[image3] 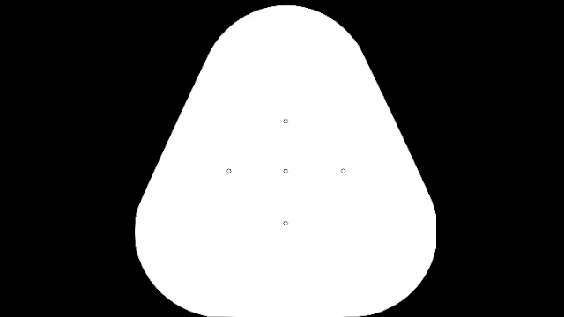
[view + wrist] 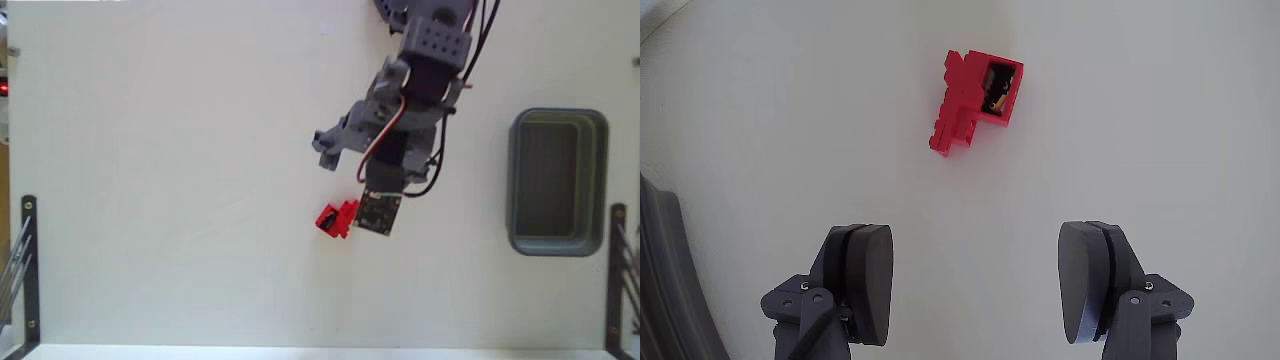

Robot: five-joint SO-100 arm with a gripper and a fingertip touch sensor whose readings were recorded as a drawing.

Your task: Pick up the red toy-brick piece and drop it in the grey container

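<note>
So in the fixed view the arm (image 2: 400, 120) comes in from the top edge of the tabletop (image 2: 180, 180), right of centre, and reaches down toward the middle, wrist bent over so the camera board faces the surface. The red toy-brick piece (image 2: 335, 220) sits just left of that board, roughly mid-table and a bit toward the bottom edge, partly tucked beside it. The grey container (image 2: 557, 182) is well apart, up against the right edge, long side running top to bottom. You can only see one finger from here, the arm body covers the other. The wrist view fixes that: the gripper (image 2: 975, 285) is spread wide with nothing between the pads, one finger (image 2: 865, 280) low left and the other low right. The brick lies flat on the bare white surface above them, near top centre, not touching either finger. Its long axis tilts slightly, stepped end down-left, dark hollow at upper right.
</note>
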